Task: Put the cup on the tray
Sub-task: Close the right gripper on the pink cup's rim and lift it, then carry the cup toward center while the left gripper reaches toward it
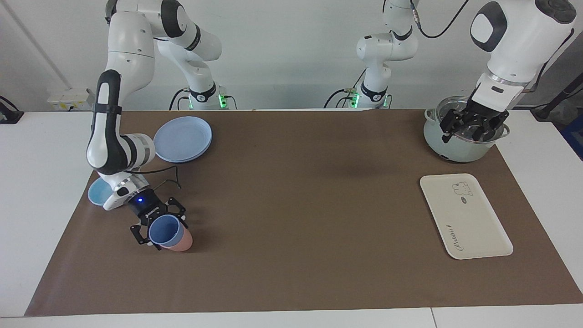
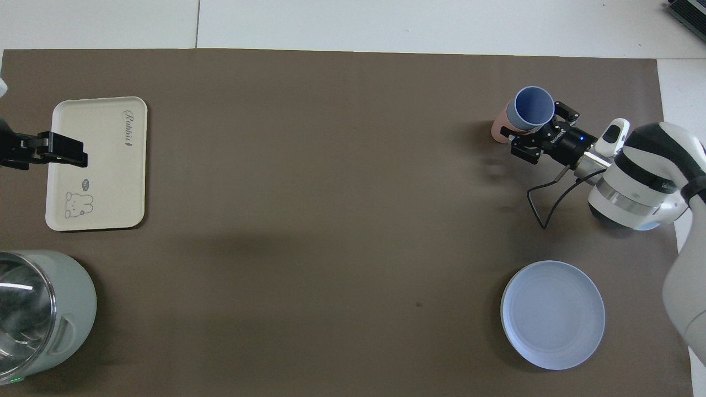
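The periwinkle-blue cup point(image 1: 165, 230) point(image 2: 534, 108) stands between the fingers of my right gripper point(image 1: 159, 228) point(image 2: 543, 129), toward the right arm's end of the table. The gripper is open around it. The cup's mouth faces up, and it rests in or just above the salmon-pink cup point(image 1: 184, 240) point(image 2: 501, 128); I cannot tell which. The cream-white tray point(image 1: 464, 216) point(image 2: 99, 162) with the bear drawing lies flat and bare toward the left arm's end. My left gripper point(image 1: 473, 125) point(image 2: 55, 151) waits open and empty over the tray.
A pale green pot point(image 1: 460, 146) point(image 2: 38, 314) with a glass lid stands nearer to the robots than the tray. A round blue plate point(image 1: 183, 139) point(image 2: 552, 314) and a low light-blue bowl point(image 1: 98, 191) lie near the right arm. A brown mat point(image 1: 296, 205) covers the table.
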Motion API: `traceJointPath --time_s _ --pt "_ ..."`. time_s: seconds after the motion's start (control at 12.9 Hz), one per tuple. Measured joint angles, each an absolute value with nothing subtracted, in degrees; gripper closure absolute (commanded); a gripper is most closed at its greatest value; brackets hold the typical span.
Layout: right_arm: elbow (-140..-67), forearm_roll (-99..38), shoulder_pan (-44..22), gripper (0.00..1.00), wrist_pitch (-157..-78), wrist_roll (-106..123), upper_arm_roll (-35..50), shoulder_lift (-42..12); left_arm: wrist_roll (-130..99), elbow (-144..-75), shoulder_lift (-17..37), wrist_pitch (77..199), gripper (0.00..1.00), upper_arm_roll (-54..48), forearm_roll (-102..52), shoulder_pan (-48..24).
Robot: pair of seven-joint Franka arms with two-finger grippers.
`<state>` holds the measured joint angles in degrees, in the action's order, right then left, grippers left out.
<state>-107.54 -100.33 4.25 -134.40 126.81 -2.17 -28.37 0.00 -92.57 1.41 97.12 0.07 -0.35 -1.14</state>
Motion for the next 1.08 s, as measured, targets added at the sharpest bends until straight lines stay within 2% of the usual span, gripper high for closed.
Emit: traceJointPath --time_s 0.08,0.15,0.7,0.93,1.08 --pt "-107.53 -100.35 3.76 0.32 -134.46 126.82 -2.14 -28.48 0.00 -92.64 1.34 97.13 0.08 0.07 -0.35 -1.14" --pt "-107.53 -100.36 3.26 0.99 -134.70 127.24 -2.14 -28.53 0.00 -92.66 1.30 97.13 0.08 0.08 -0.35 -1.14" --pt "-106.33 -100.46 2.98 1.00 -135.91 129.04 -2.16 -28.25 0.00 -93.60 0.84 97.46 0.08 0.09 -0.35 -1.13" --pt "-104.92 -98.08 1.33 1.00 -138.25 122.14 -2.09 -23.65 0.00 -93.73 0.72 97.58 0.08 0.25 -0.35 -1.05" --pt "-104.81 -90.53 -2.39 1.00 -142.42 111.35 -2.03 -18.66 0.01 -93.80 0.70 97.61 0.08 0.31 -0.35 -1.02"
